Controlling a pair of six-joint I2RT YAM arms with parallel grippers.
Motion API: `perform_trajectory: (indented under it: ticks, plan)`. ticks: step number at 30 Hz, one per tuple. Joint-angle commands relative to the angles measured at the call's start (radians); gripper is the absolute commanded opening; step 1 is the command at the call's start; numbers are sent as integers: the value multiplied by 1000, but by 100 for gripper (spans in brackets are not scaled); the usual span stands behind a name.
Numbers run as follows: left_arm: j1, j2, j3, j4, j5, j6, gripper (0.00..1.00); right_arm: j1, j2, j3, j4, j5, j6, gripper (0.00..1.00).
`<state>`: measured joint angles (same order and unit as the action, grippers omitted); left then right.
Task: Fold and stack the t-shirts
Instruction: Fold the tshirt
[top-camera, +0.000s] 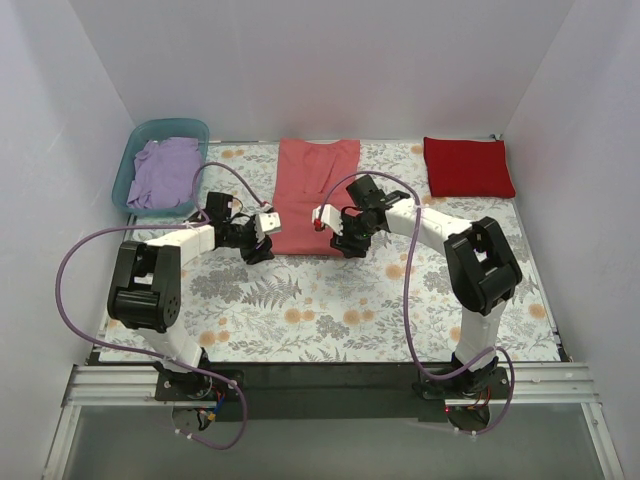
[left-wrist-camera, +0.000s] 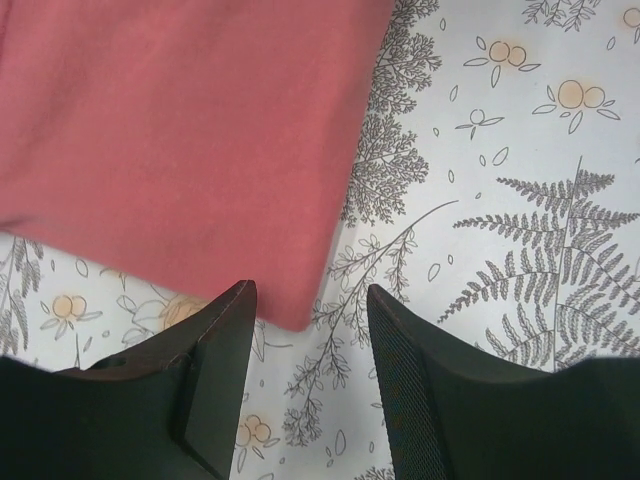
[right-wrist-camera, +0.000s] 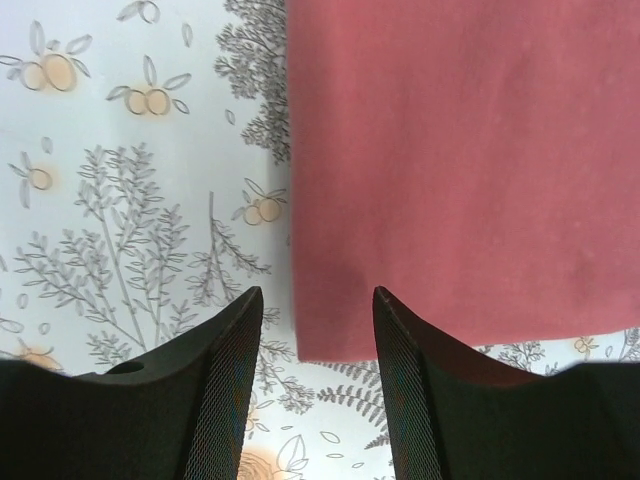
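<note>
Left gripper (left-wrist-camera: 310, 298) at salmon-pink shirt (top-camera: 316, 185) 7 o'clock corner, right gripper (right-wrist-camera: 318, 300) at 5 o'clock. Both jaws apart, empty.

I see plain white walls (top-camera: 330, 60) on three sides, soft even light, and a fern-print cloth (top-camera: 320, 310) spread across the tabletop (top-camera: 330, 375)
</note>
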<state>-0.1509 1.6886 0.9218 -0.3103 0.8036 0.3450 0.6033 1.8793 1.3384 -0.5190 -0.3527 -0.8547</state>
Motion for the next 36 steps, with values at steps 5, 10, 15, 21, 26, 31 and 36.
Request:
perform_trajectory:
  ticks: [5,10,15,21,26,31,36]
  plan:
    - [-27,-6,-14,82,-21,126,47,-2,20,-24,62,64,-61,55]
    - [-41,9,-34,99,-40,147,47,6,-5,-76,80,70,-66,54]
    - [-53,40,-46,108,-76,169,47,18,-17,-111,105,93,-73,55]
    - [-56,57,-66,106,-104,216,47,16,23,-125,137,144,-87,41]
    - [-56,65,-55,76,-149,226,28,12,23,-130,149,165,-80,3]
    - [-52,37,35,19,-126,161,0,-39,-25,-58,126,121,-44,1]
    - [-52,28,237,-65,-55,57,0,-94,-43,88,7,60,-52,1]
